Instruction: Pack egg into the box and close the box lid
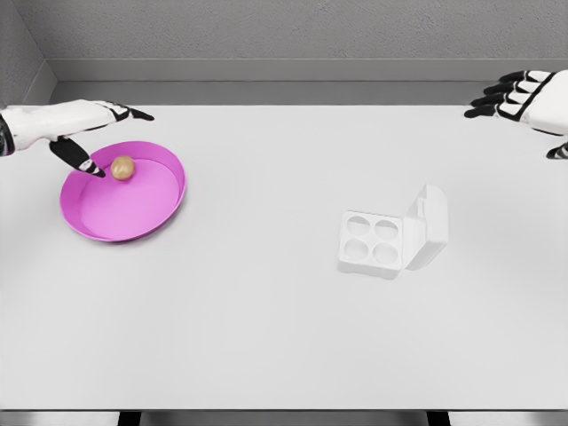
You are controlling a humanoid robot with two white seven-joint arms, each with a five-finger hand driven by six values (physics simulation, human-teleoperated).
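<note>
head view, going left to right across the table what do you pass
left hand → pink plate with the egg in it → open egg box, its lid raised on its right side → right hand

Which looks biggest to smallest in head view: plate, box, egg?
1. plate, widest by far.
2. box with its lid open, clearly smaller than the plate.
3. egg, smallest, lying in the plate.
</note>
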